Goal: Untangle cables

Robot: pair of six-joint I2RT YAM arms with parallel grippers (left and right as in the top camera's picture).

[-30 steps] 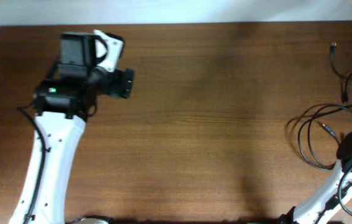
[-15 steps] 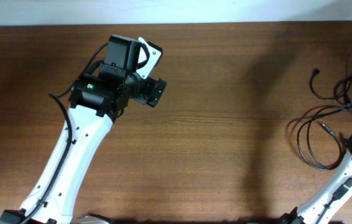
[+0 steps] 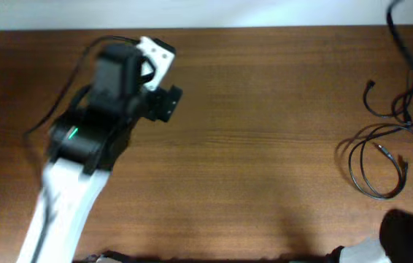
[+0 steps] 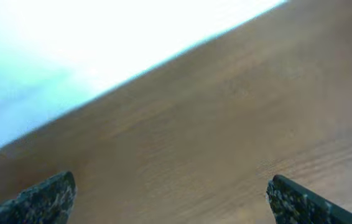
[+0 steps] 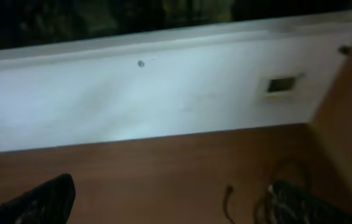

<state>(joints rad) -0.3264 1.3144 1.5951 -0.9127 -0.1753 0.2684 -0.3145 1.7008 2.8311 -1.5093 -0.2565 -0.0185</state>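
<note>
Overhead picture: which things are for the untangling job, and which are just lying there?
For the job:
- thin black cables, in loose tangled loops on the table's right side
- left arm
- right arm

Just there:
- wooden table
- white wall behind it

You have a brown wood-grain desk (image 3: 265,146) filling nearly the whole overhead view, its grain running left to right. Along its far edge a white wall (image 3: 192,11) shows as a narrow strip. In the right wrist view you see a broad white panel (image 5: 132,106) rising from the desk's far edge. A small square plate (image 5: 280,84) is set into it toward the right, and a tiny dark dot (image 5: 140,63) sits higher up near the middle. Above the panel lies a dark band (image 5: 101,18), too dim to read. At the right edge a brown wooden surface (image 5: 350,124) slants upward. The left wrist view gives you only blurred desk wood under a bright whitish glare (image 4: 70,43).
</note>
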